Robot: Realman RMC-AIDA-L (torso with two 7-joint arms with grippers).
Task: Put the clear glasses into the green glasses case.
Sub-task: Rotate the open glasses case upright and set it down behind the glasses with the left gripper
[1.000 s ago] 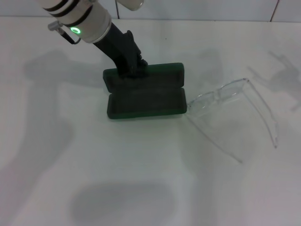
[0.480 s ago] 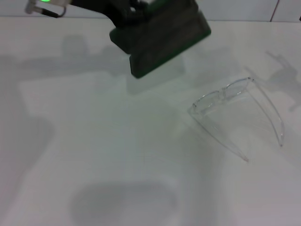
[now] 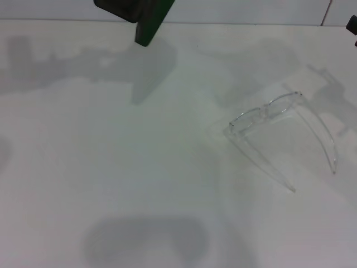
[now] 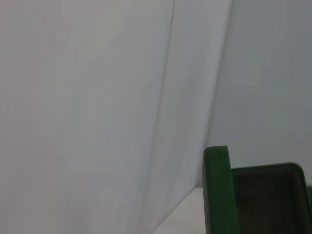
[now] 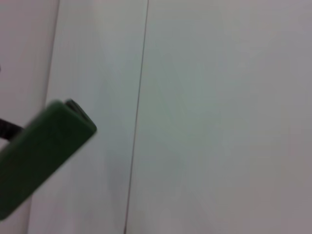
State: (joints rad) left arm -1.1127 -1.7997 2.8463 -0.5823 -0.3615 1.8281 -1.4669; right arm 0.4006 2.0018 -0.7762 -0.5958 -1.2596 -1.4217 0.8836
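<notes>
One green glasses case (image 3: 149, 19) hangs at upper left, its claw's state unseen; clear glasses (image 3: 279, 131) lie right on the counter (image 3: 139, 167).

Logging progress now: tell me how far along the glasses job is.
Nothing is finished. In hand: the green glasses case is lifted off the table, apparently by the left arm. Left: the clear glasses lie unfolded on the table, and must go in the case.
</notes>
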